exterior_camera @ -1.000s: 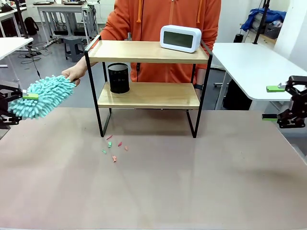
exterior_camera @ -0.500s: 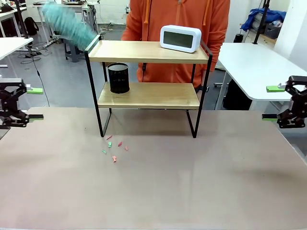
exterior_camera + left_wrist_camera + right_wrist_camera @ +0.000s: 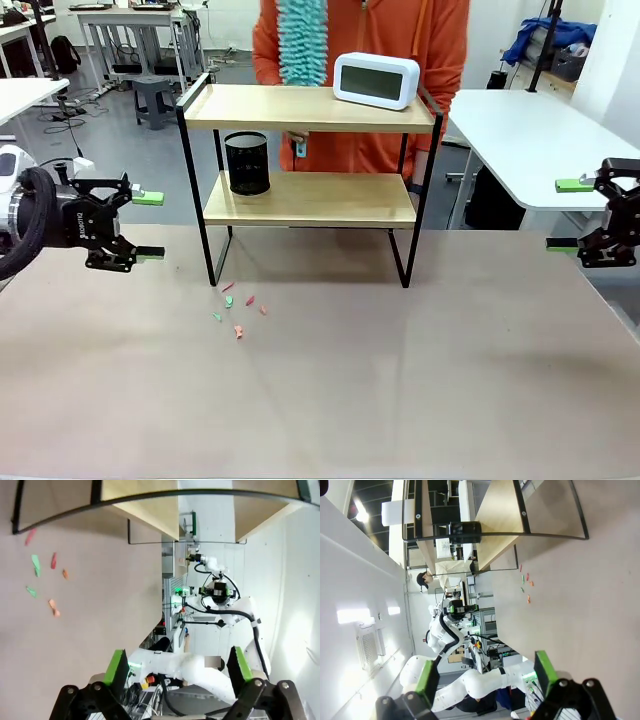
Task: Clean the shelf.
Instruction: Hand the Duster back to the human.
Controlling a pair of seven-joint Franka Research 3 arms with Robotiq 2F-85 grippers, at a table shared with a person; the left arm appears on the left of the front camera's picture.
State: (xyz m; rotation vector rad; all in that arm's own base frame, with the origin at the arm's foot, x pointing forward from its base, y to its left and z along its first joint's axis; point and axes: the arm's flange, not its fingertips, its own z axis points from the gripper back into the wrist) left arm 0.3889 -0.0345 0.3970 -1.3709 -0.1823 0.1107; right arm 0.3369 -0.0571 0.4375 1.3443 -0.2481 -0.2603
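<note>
No dusting now: person holds the teal duster (image 3: 301, 40) behind the shelf (image 3: 310, 108). Your left tool (image 3: 140, 226) & right tool (image 3: 568, 214) hang wide, empty. Next, sweep top board w/o bumping clock (image 3: 376, 80).

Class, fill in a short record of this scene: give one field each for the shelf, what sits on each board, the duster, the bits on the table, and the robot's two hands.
shelf: two-tier rack standing on the far part of the table
top board: white clock, towards the right
lower board: black mesh cup, at the left
duster: teal, fluffy, held up by the person behind the shelf
table bits: small red and green scraps in front of the shelf's left leg
left hand: open, empty
right hand: open, empty
</note>
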